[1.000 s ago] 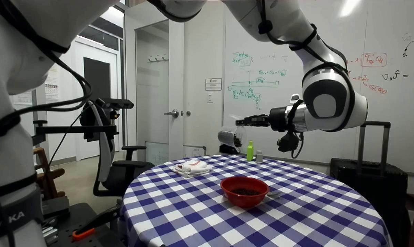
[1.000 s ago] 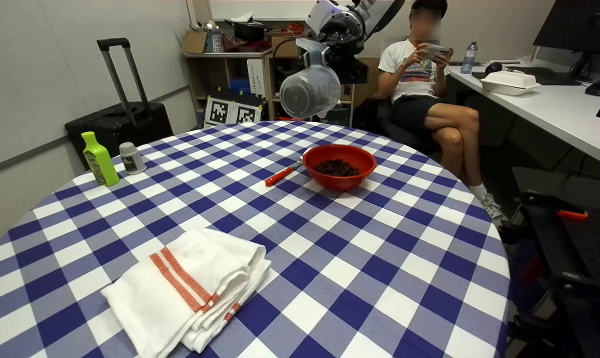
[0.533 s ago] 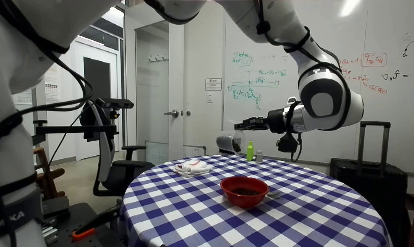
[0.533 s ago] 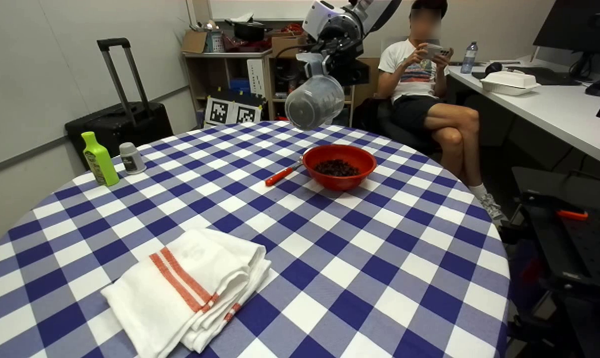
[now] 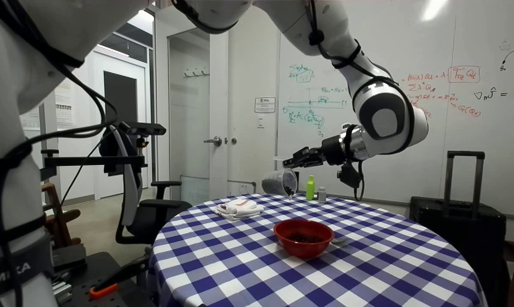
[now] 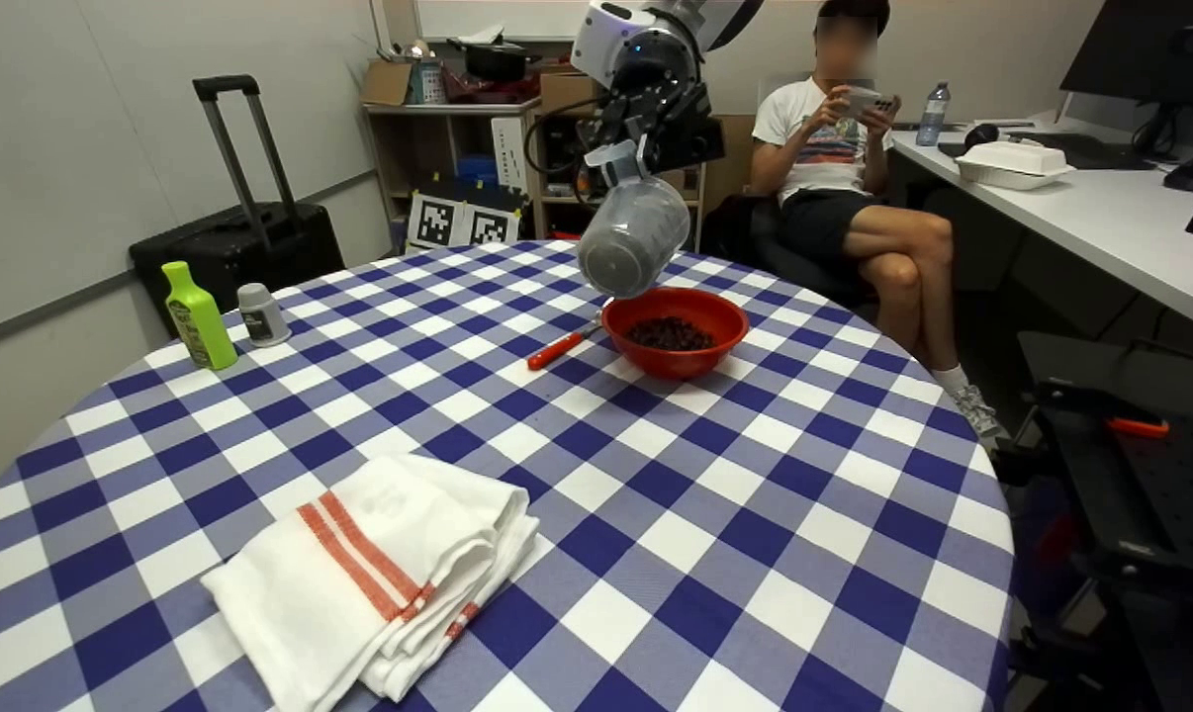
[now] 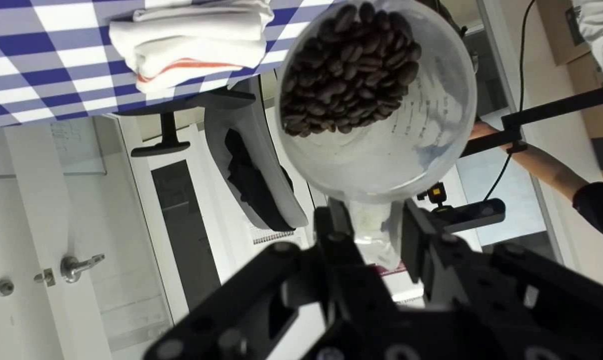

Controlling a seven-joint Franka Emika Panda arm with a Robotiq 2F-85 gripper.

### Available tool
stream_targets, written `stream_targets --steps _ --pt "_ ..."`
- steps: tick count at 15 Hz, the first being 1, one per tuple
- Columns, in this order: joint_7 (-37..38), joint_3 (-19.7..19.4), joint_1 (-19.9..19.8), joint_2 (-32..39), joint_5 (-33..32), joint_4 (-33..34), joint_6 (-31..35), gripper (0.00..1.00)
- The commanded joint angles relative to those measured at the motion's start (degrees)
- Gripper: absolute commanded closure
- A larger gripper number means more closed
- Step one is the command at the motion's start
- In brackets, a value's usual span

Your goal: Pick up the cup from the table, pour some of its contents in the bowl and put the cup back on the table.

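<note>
1. Checked in blue and white, the round, cloth-covered table [image 6: 755, 554] bears a red bowl [image 6: 676, 366] with dark coffee beans [image 6: 668, 334] in it.
2. Just beside the bowl lies a red-handled utensil [image 6: 557, 351]; whether the two touch, I cannot tell.
3. Raised higher than the bowl is a clear plastic measuring cup [image 6: 638, 232], tipped over on its side; whether it is straight above the bowl, I cannot say. The wrist view shows more coffee beans [image 7: 351, 70] inside, heaped against its wall.
4. Higher again above the bowl, the gripper [image 7: 373, 212] grasps the cup's handle [image 7: 374, 235] between its fingers [image 7: 334, 222].
5. Well apart from the bowl, a folded white towel [image 6: 369, 574] with red stripes lies flat; a lime-green bottle [image 6: 201, 321] and a small grey-capped bottle [image 6: 263, 316] stand just beside each other.
6. Farthest from the bowl, I see a black suitcase [image 6: 240, 247], a whiteboard [image 5: 495, 140] and a seated person [image 6: 824, 163] holding a phone [image 6: 866, 102].
</note>
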Motion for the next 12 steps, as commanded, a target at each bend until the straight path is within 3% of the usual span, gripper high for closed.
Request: stream_targets --steps 1,12 --pt "3.96 -0.53 1.94 -1.35 -4.82 1.22 1.96 0.93" --pt "24.99 1.92 8.88 -4.57 -28.18 2.55 10.82 0.93"
